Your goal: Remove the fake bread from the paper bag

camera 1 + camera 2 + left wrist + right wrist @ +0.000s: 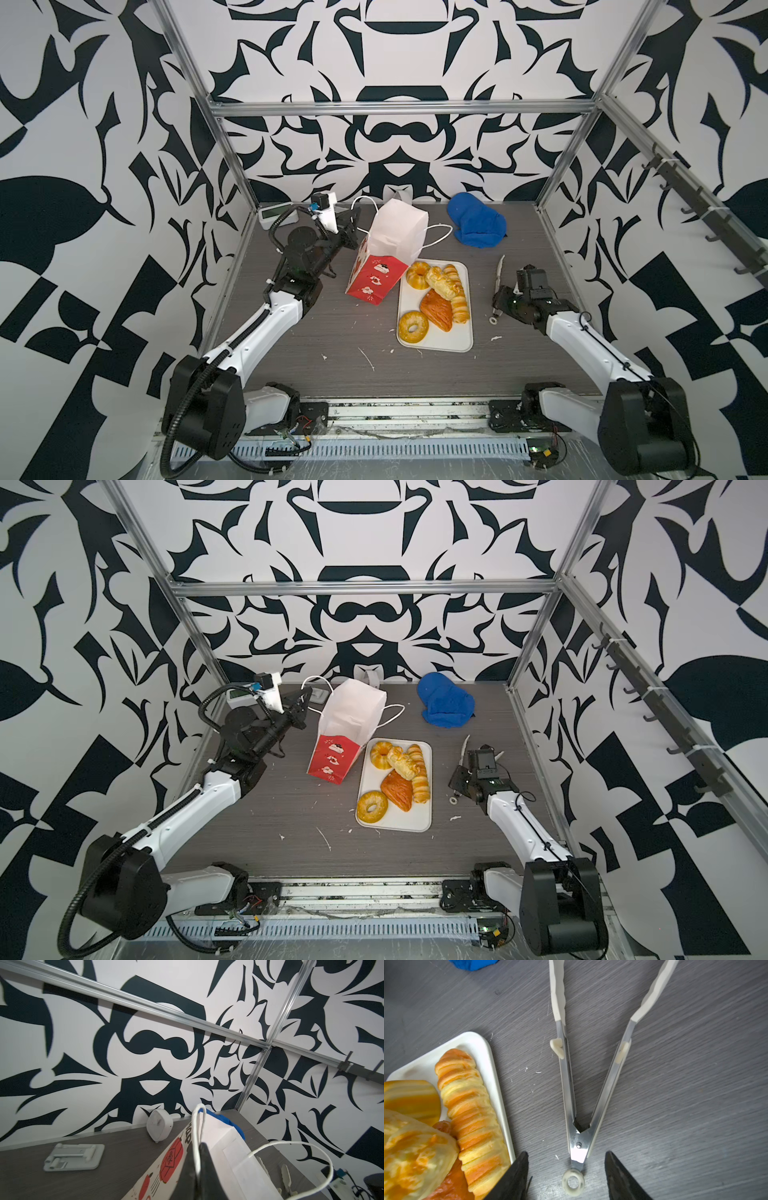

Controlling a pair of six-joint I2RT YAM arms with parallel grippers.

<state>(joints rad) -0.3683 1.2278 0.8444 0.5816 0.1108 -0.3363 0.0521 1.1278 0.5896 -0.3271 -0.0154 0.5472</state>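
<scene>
The left gripper (201, 1148) is clenched on the paper bag (376, 278). Only the left wrist view shows how: 1 of the bag's 2 white cord handles (195, 1126) runs down between the black fingers at the bag's edge. That view also shows the red prints on the bag's side.

The bag leans on the table, with its red lower part just beside the far left corner of the white tray (453, 347). The fake bread is out of the bag and lies on that tray, 5 pieces in both top views. They are a far ring (411, 280), a near ring (404, 332), 1 braided bun (442, 282), 1 long croissant (460, 303) and 1 reddish-brown diamond puff (436, 311). The bun rests on the far ring and the croissant.

The right gripper (566, 1153) is released. The right wrist view shows its 2 jaws standing apart on either side of the ring end of 1 pair of tongs (570, 1095). The tongs lie spread in a V on the table, just beside the tray's right edge.

1 blue cloth (478, 226) lies far back on the table. The left wrist view alone shows clearly 1 small white square device (159, 1126) against the back wall and 1 flat grey stand (74, 1156) near it.
</scene>
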